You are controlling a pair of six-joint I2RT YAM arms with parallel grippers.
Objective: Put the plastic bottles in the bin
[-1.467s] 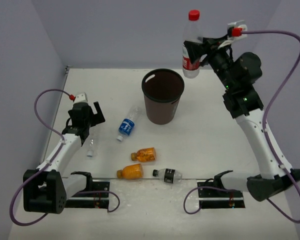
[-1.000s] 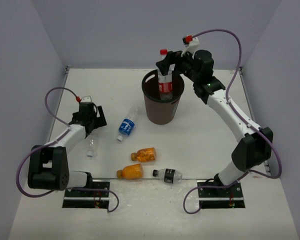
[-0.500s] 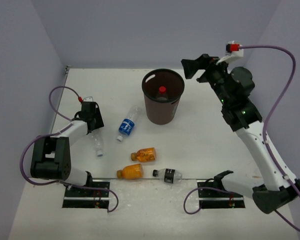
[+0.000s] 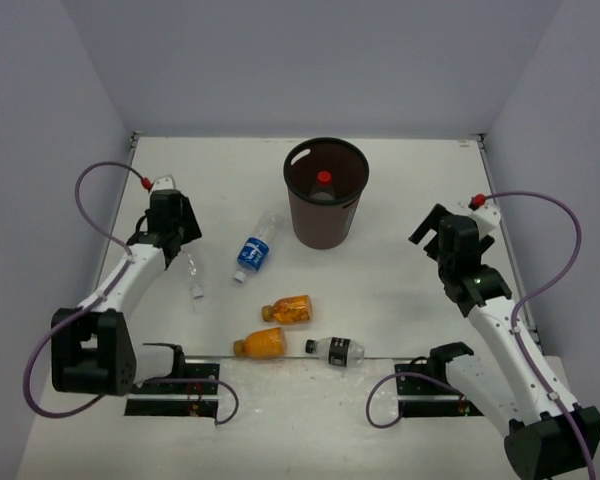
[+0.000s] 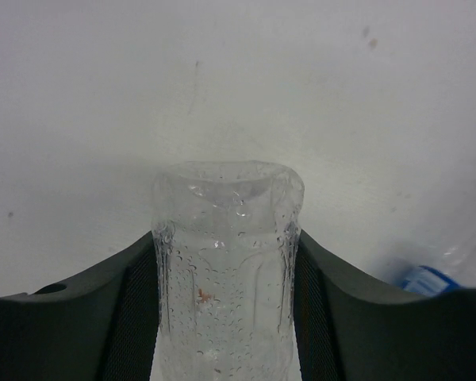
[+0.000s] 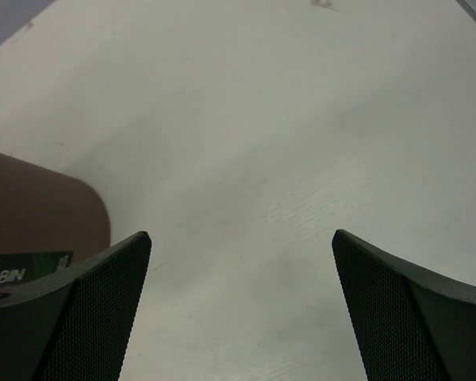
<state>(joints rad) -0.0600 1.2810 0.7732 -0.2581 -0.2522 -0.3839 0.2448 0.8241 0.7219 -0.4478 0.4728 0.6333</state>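
My left gripper (image 4: 180,246) is shut on the base end of the plain clear bottle (image 4: 192,276), which is lifted off the table at the left. In the left wrist view the clear bottle (image 5: 224,270) fills the gap between the fingers (image 5: 135,302). The red-capped bottle (image 4: 323,179) stands inside the dark brown bin (image 4: 302,215). The blue-labelled bottle (image 4: 255,250), two orange bottles (image 4: 288,308) (image 4: 262,343) and the black-capped bottle (image 4: 336,349) lie on the table. My right gripper (image 4: 428,228) is open and empty, right of the bin (image 6: 40,206).
The table is walled at the back and on both sides. The arm bases and their mounting plates (image 4: 172,390) sit at the near edge. The blue label (image 5: 424,279) of the neighbouring bottle shows at the lower right of the left wrist view.
The right arm has drawn back from the bin, towards me and down, its gripper open after dropping the red-capped bottle in. The left gripper has shut on the clear bottle.
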